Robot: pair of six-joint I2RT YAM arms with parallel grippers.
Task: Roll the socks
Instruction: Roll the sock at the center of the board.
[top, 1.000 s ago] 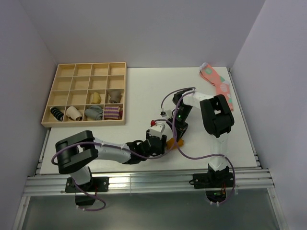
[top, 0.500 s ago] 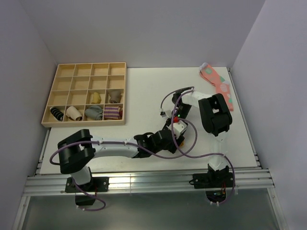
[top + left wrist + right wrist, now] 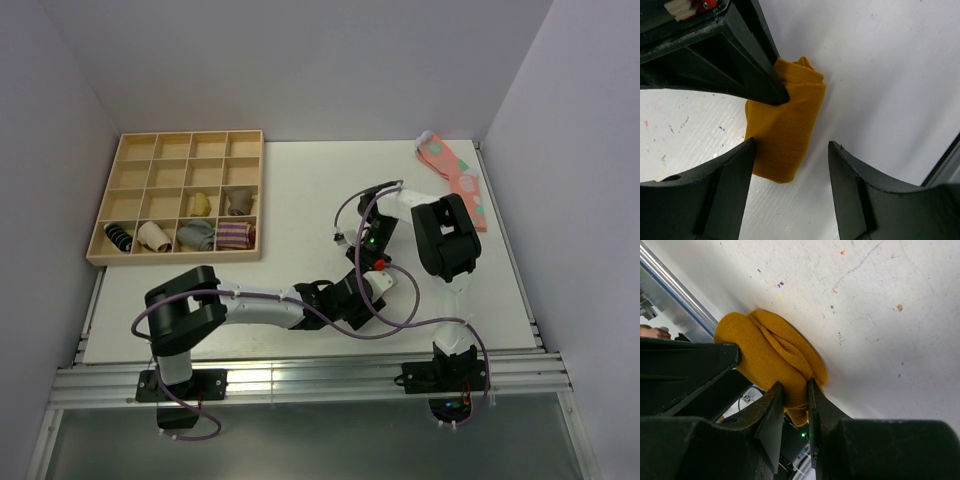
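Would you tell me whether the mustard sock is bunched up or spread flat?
Bunched up: the mustard sock shows thick folded layers, and the right gripper pinches one end.

The left arm [image 3: 250, 300] is reaching further to the right, bringing the left gripper [image 3: 790, 150] with its fingers spread around the mustard-orange sock [image 3: 785, 130] pinched by the right gripper [image 3: 796, 385]. From above, the sock is disappearing beneath both grippers.
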